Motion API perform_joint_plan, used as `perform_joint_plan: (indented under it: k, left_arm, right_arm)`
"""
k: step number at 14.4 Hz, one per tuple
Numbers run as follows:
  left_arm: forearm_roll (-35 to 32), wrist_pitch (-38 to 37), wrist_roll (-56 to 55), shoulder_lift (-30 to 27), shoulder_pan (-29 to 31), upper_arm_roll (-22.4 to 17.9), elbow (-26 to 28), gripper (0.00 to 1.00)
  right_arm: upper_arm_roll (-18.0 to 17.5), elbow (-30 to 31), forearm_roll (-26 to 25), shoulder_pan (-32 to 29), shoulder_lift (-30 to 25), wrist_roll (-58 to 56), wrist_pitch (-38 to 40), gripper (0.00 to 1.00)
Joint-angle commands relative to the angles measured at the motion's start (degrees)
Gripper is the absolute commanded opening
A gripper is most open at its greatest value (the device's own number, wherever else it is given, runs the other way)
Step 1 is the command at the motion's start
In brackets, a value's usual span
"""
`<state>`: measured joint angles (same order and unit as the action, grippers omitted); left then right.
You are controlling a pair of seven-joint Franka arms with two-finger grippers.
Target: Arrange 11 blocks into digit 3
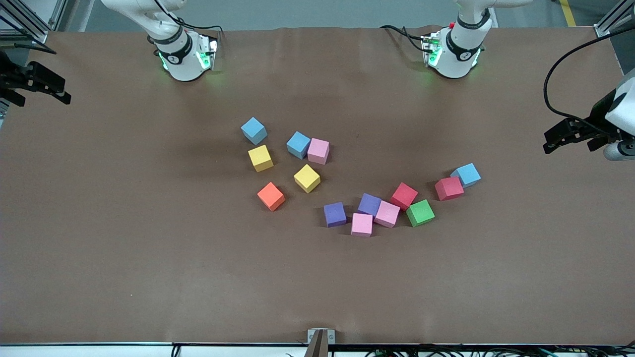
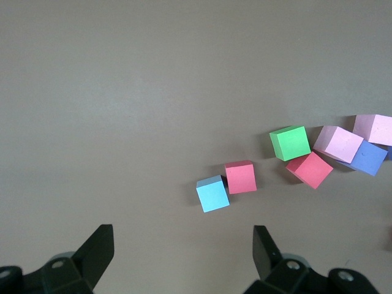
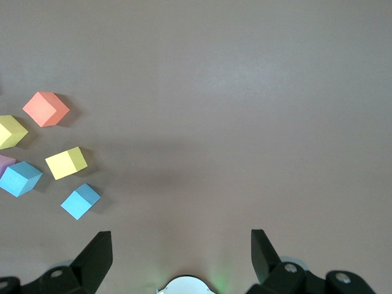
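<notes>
Left gripper (image 2: 180, 251): fingers spread wide, empty, raised over the table's edge at the left arm's end; this arm waits.
Right gripper (image 3: 177, 254): fingers also spread wide, empty, raised over the table's edge at the right arm's end; waiting too.
Table (image 1: 124, 238): brown surface; no digit 3 formed, cubes lie loose in two groups.
Nearest the left gripper: a light blue block (image 1: 466, 174) touching a red block (image 1: 449, 188), the pair set apart from the rest.
Middle cluster: green cube (image 1: 420, 212) just beside a second red block (image 1: 404, 196); a pink block (image 1: 387, 213) touches a purple block (image 1: 369, 204) and another pink block (image 1: 361, 224); a second purple block (image 1: 335, 214) sits just apart, toward the right arm's end.
Group toward the right arm: orange block (image 1: 271, 196), yellow block (image 1: 306, 178), second yellow block (image 1: 260, 158), light blue block at the group's top (image 1: 254, 130), and a light blue block (image 1: 298, 145) touching a pink block (image 1: 318, 150).
Block poses: all resting flat, turned at mixed angles.
</notes>
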<state>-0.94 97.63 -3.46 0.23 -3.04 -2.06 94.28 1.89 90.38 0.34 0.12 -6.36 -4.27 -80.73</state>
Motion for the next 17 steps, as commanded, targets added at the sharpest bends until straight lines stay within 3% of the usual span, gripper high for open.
perform_joint_plan:
  k: [1,8,13,17]
  left_arm:
    - [1.0,0.2,1.4,0.1,0.1,-0.1,-0.4,1.0]
    - [1.1,-0.2,0.2,0.5,0.0,-0.1,1.7,1.0]
    - [0.6,0.4,0.0,0.6,-0.3,0.2,9.1,1.0]
    - [0.4,5.6,-3.2,0.6,-0.6,1.2,17.1,1.0]
  right_arm:
    - [-0.3,1.0,-0.3,0.1,-1.4,0.2,0.2,1.0]
    - [-0.4,1.0,1.3,0.0,-1.4,1.8,0.2,1.0]
    - [-0.2,0.9,1.4,-0.1,-1.1,1.8,1.4,1.0]
    - [0.0,0.9,1.3,-0.2,-0.9,1.5,1.6,1.0]
